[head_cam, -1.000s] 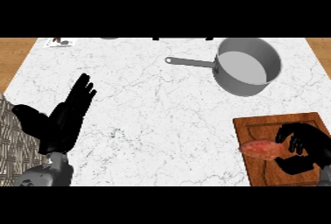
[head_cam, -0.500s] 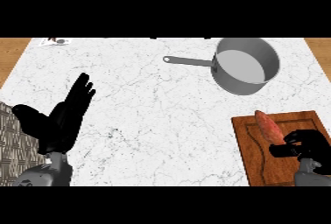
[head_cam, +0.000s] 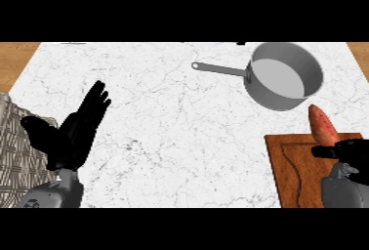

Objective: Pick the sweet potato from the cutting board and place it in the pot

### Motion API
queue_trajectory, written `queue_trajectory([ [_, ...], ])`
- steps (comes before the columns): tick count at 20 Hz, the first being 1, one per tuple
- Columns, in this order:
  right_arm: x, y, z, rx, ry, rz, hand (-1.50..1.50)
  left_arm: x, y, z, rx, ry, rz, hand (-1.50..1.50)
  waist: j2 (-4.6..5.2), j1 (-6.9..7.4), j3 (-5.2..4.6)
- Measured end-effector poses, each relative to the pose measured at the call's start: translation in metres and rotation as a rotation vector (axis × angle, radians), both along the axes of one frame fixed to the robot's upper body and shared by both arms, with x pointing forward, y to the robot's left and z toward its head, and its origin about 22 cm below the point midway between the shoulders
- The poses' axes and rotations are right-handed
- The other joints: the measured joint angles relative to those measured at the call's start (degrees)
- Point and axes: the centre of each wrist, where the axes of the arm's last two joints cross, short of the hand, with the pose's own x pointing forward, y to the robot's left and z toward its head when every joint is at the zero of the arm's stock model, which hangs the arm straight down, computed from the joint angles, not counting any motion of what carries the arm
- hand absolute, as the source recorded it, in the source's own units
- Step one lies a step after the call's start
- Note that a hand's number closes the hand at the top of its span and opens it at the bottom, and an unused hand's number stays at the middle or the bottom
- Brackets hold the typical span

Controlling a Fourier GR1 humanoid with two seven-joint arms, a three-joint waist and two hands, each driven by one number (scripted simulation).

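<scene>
The sweet potato (head_cam: pixel 322 126) stands nearly upright at the far edge of the cutting board (head_cam: pixel 296 168), its lower end pinched in the curled fingers of the right robot hand (head_cam: pixel 346 150) and its tip pointing toward the pot (head_cam: pixel 283 75). It appears lifted off the board, though contact at its base cannot be confirmed.

The step in hand is judged to be the carry to the pot. To do it well:

1. Raise the sweet potato above the pot's near rim before moving across.
2. Move forward and slightly left until it is over the grey interior, away from the handle (head_cam: pixel 220 69).
3. Lower it inside, then open the fingers.

The left robot hand (head_cam: pixel 75 128) rests spread, fingers up, at the worktop's (head_cam: pixel 173 132) left edge.
</scene>
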Motion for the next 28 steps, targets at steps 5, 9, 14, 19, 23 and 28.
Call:
queue_trajectory([
  [5,0.018,0.015,0.033,-0.200,-0.075,-0.043,1.50,0.003,-0.007,0.002,0.002,-0.004,-0.032,0.00,-0.04,2.01,-0.12],
  [9,0.036,0.033,0.066,-0.372,-0.145,-0.063,1.50,0.004,-0.014,0.002,0.001,-0.003,-0.062,0.00,0.06,3.87,-0.07],
  [14,0.058,0.059,0.111,-0.541,-0.218,-0.110,1.50,0.007,-0.021,0.005,-0.005,-0.009,-0.091,0.00,0.18,5.39,0.22],
  [19,0.079,0.077,0.152,-0.634,-0.244,-0.176,1.50,0.011,-0.026,0.005,-0.006,-0.008,-0.114,0.00,0.46,6.26,0.64],
  [23,0.093,0.081,0.181,-0.664,-0.236,-0.243,1.50,0.012,-0.031,0.005,-0.008,-0.016,-0.118,0.00,0.60,6.28,0.94],
  [28,0.108,0.079,0.207,-0.643,-0.200,-0.305,1.50,0.016,-0.033,0.006,-0.013,-0.020,-0.116,0.00,1.01,6.13,1.19],
])
